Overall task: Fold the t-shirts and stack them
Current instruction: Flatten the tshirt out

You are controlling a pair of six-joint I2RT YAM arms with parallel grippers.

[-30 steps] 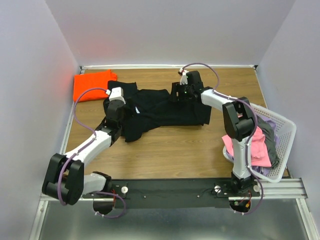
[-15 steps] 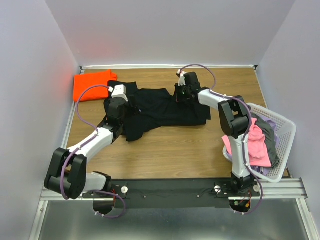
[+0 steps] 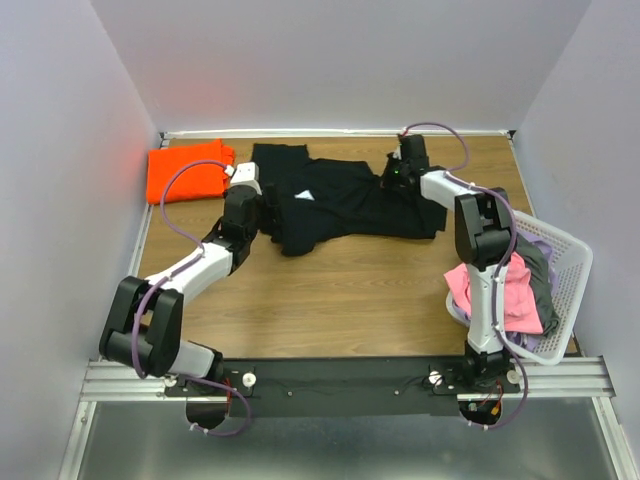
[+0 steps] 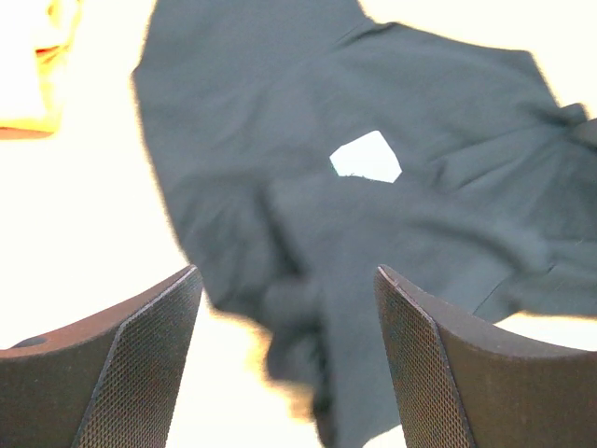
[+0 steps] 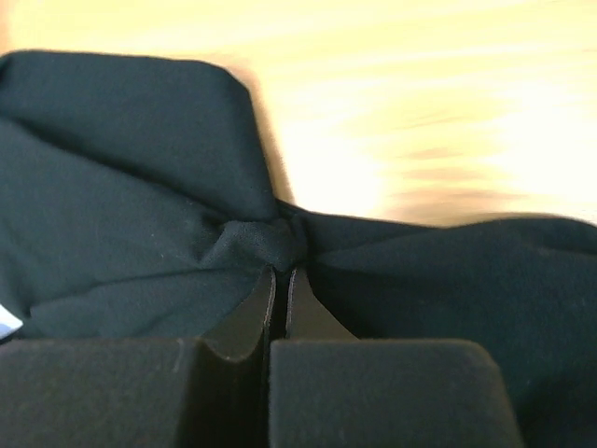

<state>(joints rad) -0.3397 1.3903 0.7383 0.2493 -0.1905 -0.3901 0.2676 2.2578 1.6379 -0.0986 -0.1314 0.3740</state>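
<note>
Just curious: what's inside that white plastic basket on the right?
A crumpled pink garment and a dark grey garment lie heaped in the white plastic basket. Some purple cloth shows beneath them.

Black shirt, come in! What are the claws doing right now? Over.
Left claw open above the black shirt. Right claw shut on its far edge. Shirt rumpled, not yet folded. Nothing in the way.

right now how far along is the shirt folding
Early. Done: one orange shirt lies folded at the far left corner. In hand: the black t-shirt lies rumpled on the table, right fingers shut on a pinch of it, left fingers open above it. To do: fold and stack it, then the clothes in the basket.
</note>
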